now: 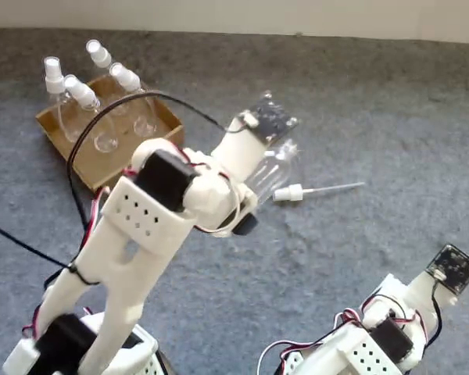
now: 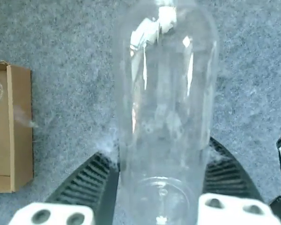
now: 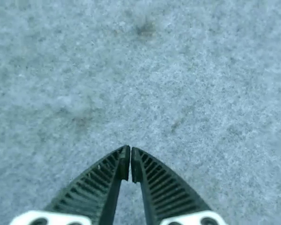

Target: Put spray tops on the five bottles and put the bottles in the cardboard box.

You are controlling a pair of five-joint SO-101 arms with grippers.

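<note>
Left wrist view shows the left hand [image 2: 161, 150] pinching a clear plastic bottle [image 2: 164, 108] between its two black fingers [image 2: 91, 180], one finger on each side. The bottle's round bottom is close to the camera and the rest of it points away over the grey, fuzzy bench [image 2: 70, 56]. A brown cardboard box [image 2: 16, 126] sits off to one side, near the hand but not touching it. From the high view, the white left arm [image 1: 133, 226] stretches out to the middle of the bench and the clear plastic bottle [image 1: 280, 166] pokes out at its end. A white spray top with a long thin tube [image 1: 291, 193] lies flat on the bench just beside that bottle. I cannot tell if they touch. The brown cardboard box [image 1: 59, 144] is at the far left of the bench. Four clear bottles with white spray tops [image 1: 80, 92] stand inside it, close together. The right arm [image 1: 391, 328] is at the near right edge, well apart from the box. In the right wrist view, the right hand [image 3: 130, 152] has its black fingers pressed together with nothing between them, over bare grey bench.
</note>
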